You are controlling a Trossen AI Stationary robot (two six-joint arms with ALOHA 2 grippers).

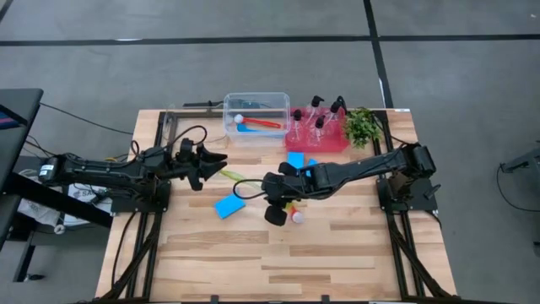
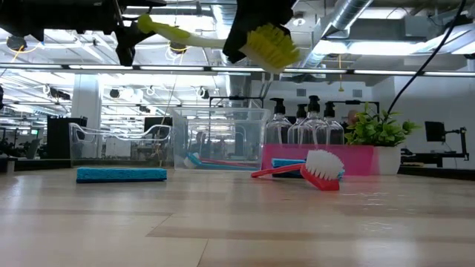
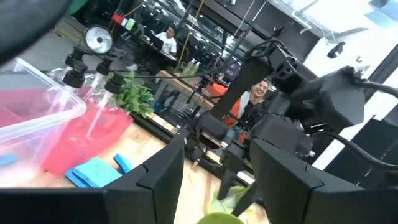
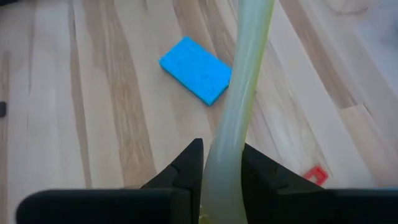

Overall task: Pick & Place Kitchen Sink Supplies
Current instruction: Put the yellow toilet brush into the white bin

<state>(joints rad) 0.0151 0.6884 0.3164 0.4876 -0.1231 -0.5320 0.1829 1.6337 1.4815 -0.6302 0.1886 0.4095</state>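
Yellow-green brush (image 2: 223,41) held above the table, between both arms, handle running toward the left arm. Right gripper (image 4: 221,165) pinched on the handle near the bristle head (image 2: 271,46). Left gripper (image 1: 218,162) spread wide, fingers flanking the handle's far end without clamping. Blue sponge (image 4: 197,70) flat on the wood below. Red brush (image 2: 312,172) on the table near the red tray (image 2: 356,159).

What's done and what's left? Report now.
Done: bottles stand in the red tray; brushes lie in the clear tub. In hand: right gripper grips the yellow-green brush, left gripper open beside its handle. Left: red brush and blue sponges on the table.
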